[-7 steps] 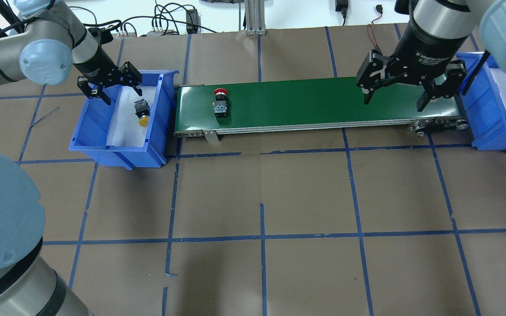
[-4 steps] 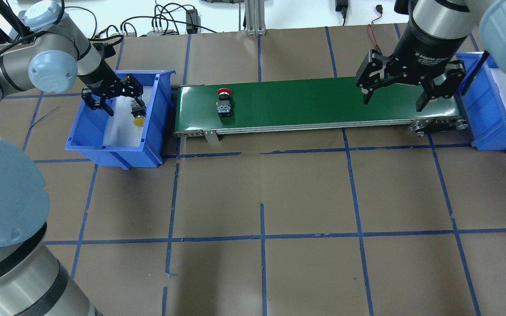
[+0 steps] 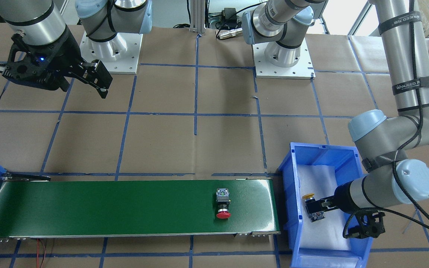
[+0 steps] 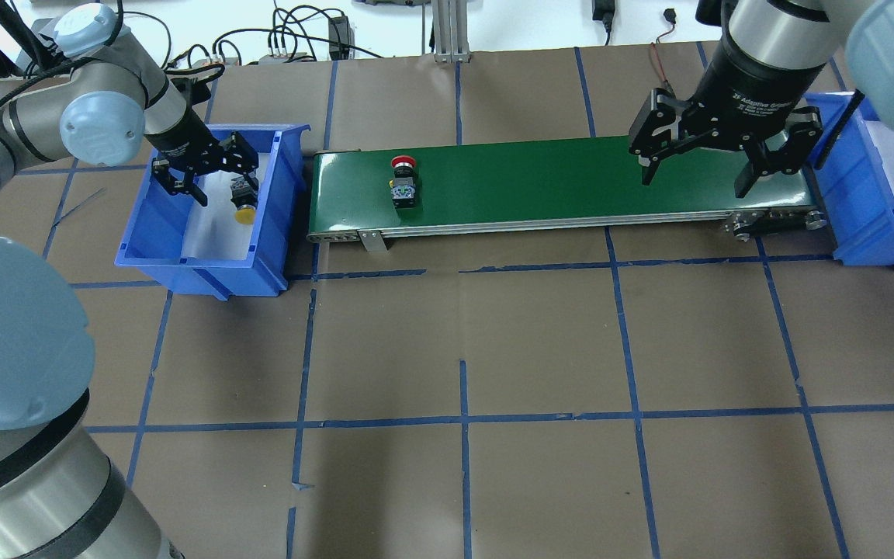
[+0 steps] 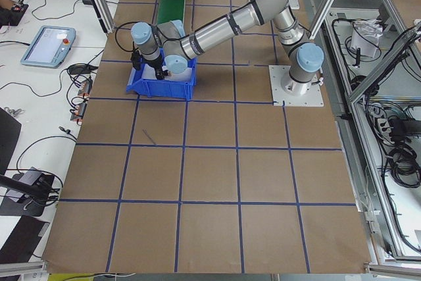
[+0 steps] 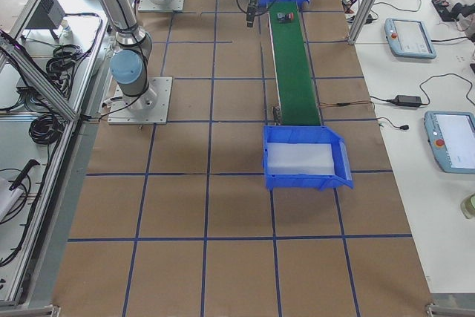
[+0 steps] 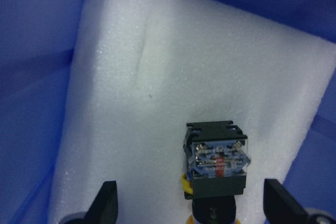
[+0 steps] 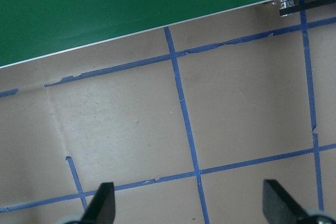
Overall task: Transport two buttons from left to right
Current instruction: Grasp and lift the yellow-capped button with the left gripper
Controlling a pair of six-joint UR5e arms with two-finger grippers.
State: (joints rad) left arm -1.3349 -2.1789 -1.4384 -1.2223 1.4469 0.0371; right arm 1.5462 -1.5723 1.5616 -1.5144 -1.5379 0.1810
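Foam-lined blue bin (image 4: 199,276), yellow button (image 7: 215,171) between spread left jaws, untouched, right jaws also apart

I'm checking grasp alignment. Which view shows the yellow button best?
Left wrist-mounted: the yellow button shows large and close, contact block toward the camera. Overhead and front-facing show it small inside the blue bin; the side views are too distant to make it out.

Brown-papered table (image 4: 540,334), gridded in blue tape.
Carrying a green conveyor (image 4: 571,175), with left bin (image 4: 199,273) and right bin (image 4: 874,247) at its ends.
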